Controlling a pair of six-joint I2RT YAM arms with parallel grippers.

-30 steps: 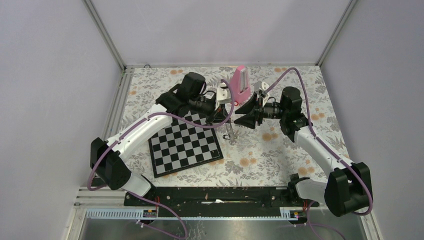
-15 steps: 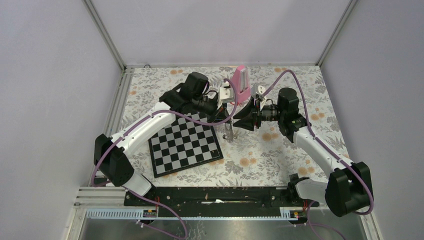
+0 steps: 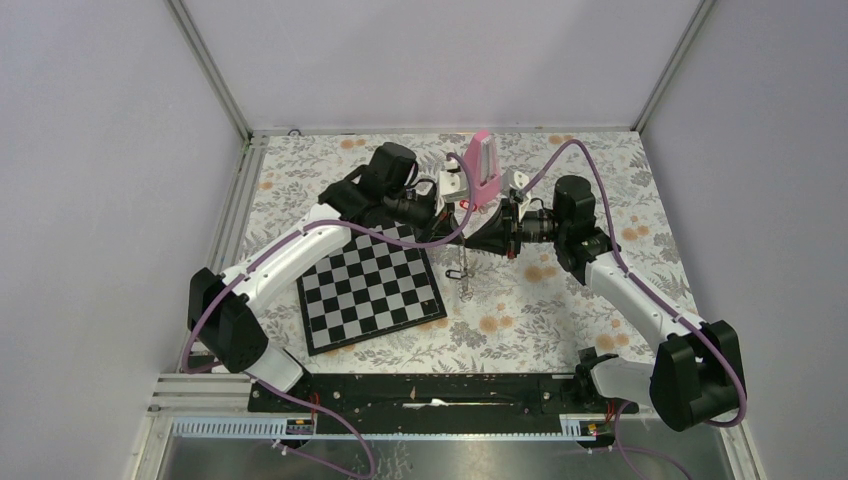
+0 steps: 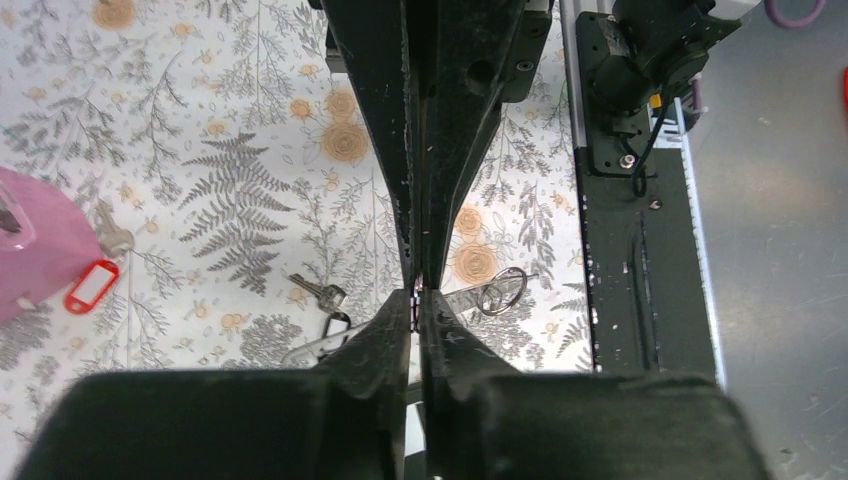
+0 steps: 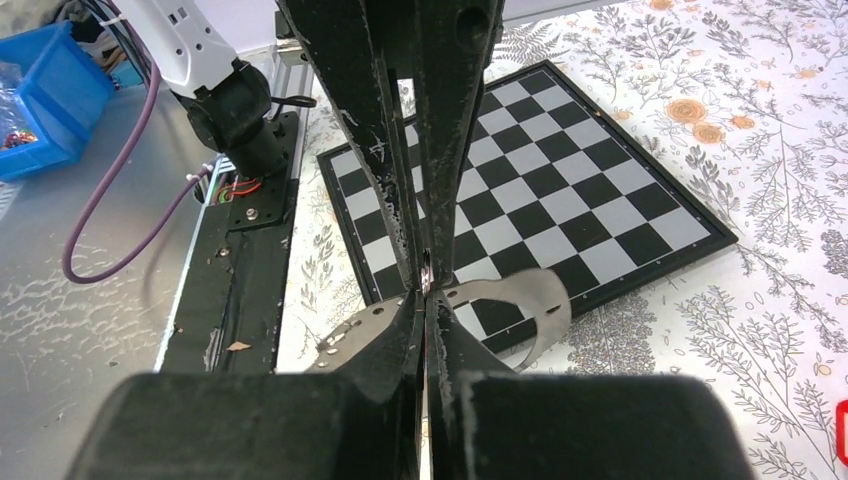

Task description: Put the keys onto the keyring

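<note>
Your keyring (image 5: 505, 293) is the pale, see-through bendy band, held up in the air above mid-table. It runs right across the closed tips of both jaws. One side curls round and the other is flatter with a few little holes in it. It's pinched in the right jaws. There's a small metal ring (image 4: 503, 290) at one end of it. Neither of your keys is on it. The thin silver key (image 4: 318, 292) lies flat on the table below the band. The red-headed key (image 4: 88, 286) lies flat too, apart from it, closer to the far edge.
</note>
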